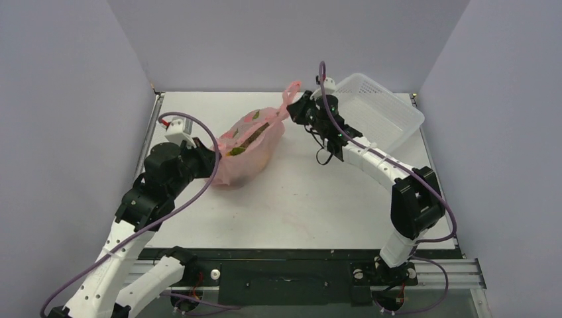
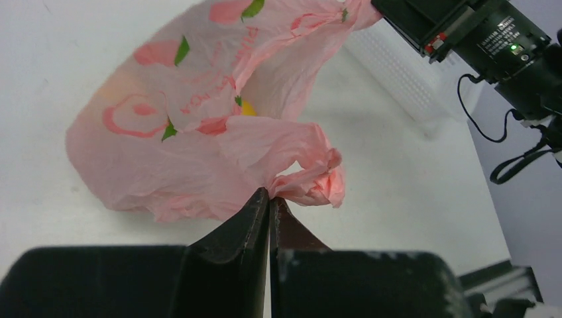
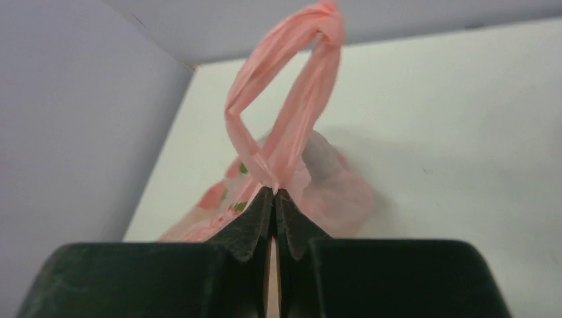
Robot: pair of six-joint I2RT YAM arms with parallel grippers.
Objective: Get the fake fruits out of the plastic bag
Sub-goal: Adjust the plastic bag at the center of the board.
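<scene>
Desk [image 1: 298, 218] carries everything here, and no fruit lies loose on its white top in any view, so I judge the emptying has not begun. The white perforated basket [image 1: 384, 112] sits at the far right corner, and as far as I can see into it, nothing is in it. The plastic bag [image 1: 232, 169], pink and crinkly, lies on its side left of centre in the far half of the desk, stretched between my two arms with its mouth gaping a little. My left hand [image 2: 270, 199] has its two fingers pressed together on a bunched fold of film at the bag's near-left end. My right hand [image 3: 274, 195] is likewise pinched tight on the base of a handle loop [image 3: 291, 79] at the far-right end, with the loop standing up above the fingers. The fake fruits [image 1: 246, 142] are inside the bag. Through the film and the opening I make out a yellow one [image 2: 246, 108], an orange glow farther left in the left wrist view, and dark greenish shapes from above, but I cannot count them. As I read it, only the hold on both ends is done; what is left is opening or tipping the bag and getting every fruit out.
</scene>
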